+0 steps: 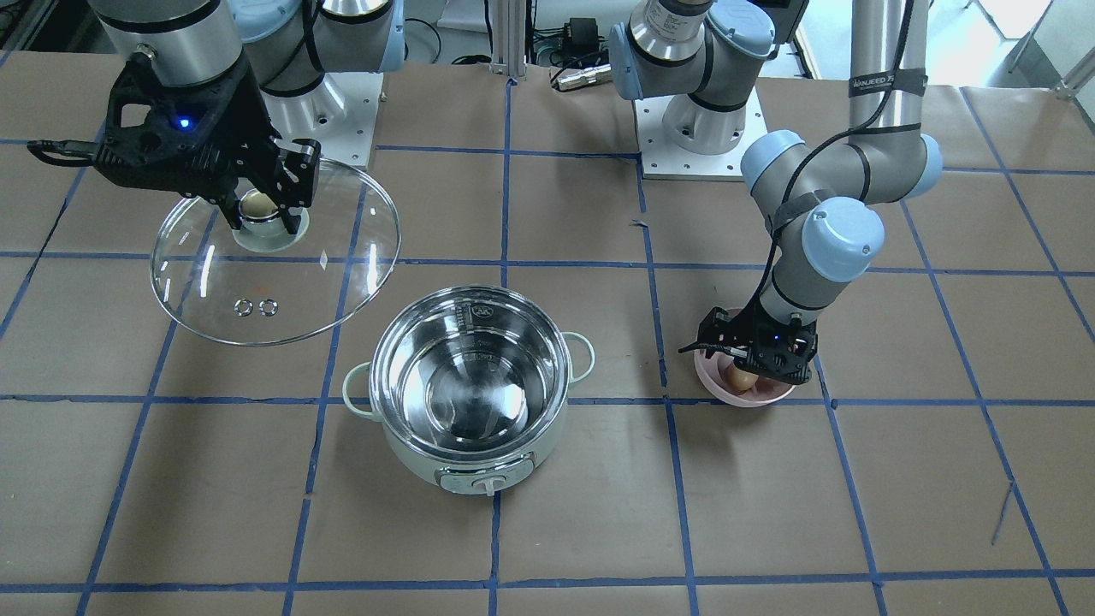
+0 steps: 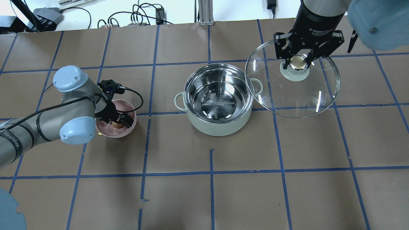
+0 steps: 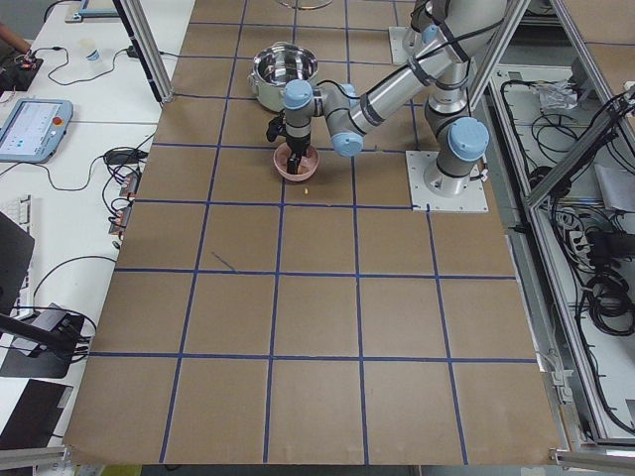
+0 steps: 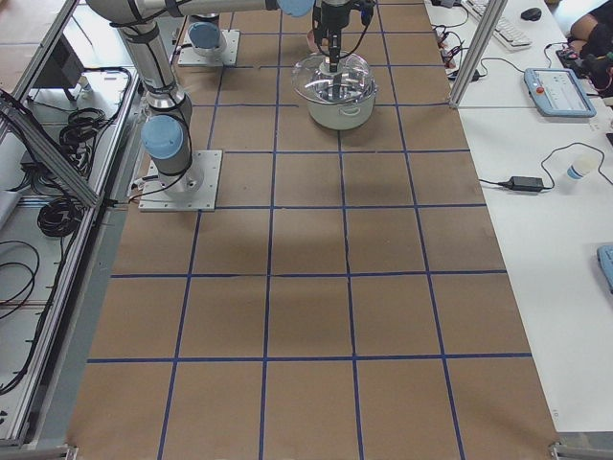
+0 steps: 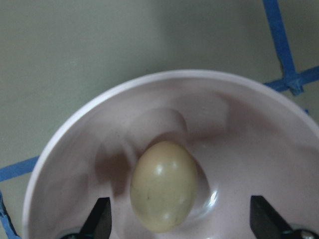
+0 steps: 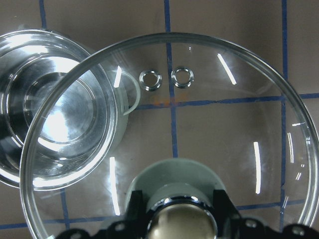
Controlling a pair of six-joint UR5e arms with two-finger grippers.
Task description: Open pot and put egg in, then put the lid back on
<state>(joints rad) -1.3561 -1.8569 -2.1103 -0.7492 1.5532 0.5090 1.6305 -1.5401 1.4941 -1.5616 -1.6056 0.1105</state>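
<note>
1. Your left gripper (image 5: 182, 223) hangs low inside the pink bowl (image 5: 239, 124) with its jaws spread. One finger (image 5: 99, 221) sits on either side of the egg (image 5: 163, 185) (neither touches it, as far as the wrist view shows).
2. The egg lies on the bowl's floor between those fingertips, well to the left of the pot (image 2: 220, 129).
3. Your right gripper (image 2: 298, 59) is clamped on the cream knob (image 2: 298, 62) of the lid (image 2: 297, 95), holding it in the air just right of the pot.
4. The pot stands uncovered at the table's (image 2: 287, 191) centre, and the lid's rim overlaps the pot's right handle in the overhead view.
</note>
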